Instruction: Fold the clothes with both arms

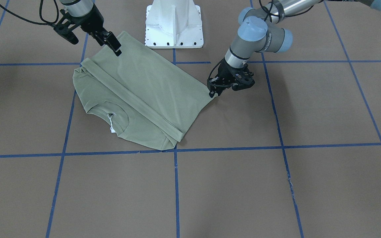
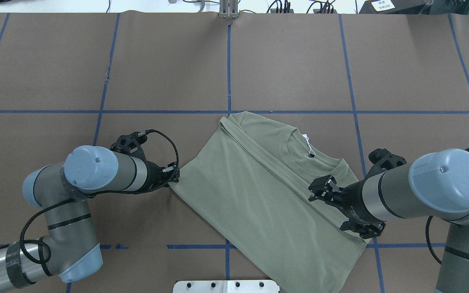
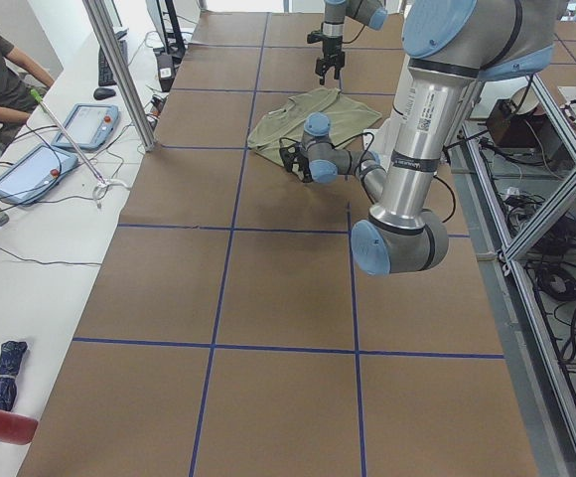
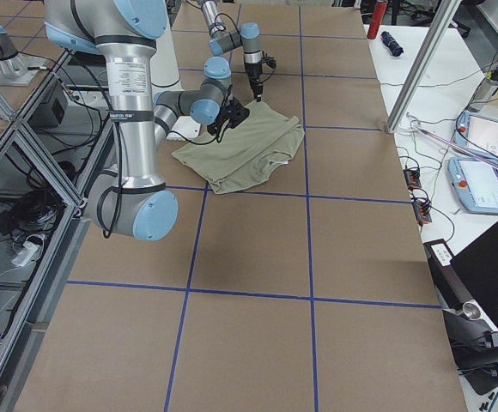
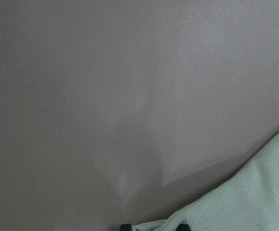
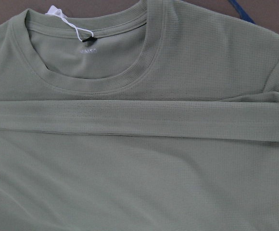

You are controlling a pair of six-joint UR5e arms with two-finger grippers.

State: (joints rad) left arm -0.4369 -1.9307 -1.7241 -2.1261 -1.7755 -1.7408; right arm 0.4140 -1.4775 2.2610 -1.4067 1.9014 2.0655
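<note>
Mid-fold, the green shirt lay sleeves-in near the worktop's centre, the left arm's jaws at its nine o'clock hem corner, grip unclear, the right arm's jaws apart above five o'clock, needing, I reckoned, to drop and pinch.

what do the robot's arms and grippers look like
The left arm and right arm are grey-silver tubes with light blue joint caps and looping black cables. The left gripper and right gripper are black, angular, with two jaws each.
</note>
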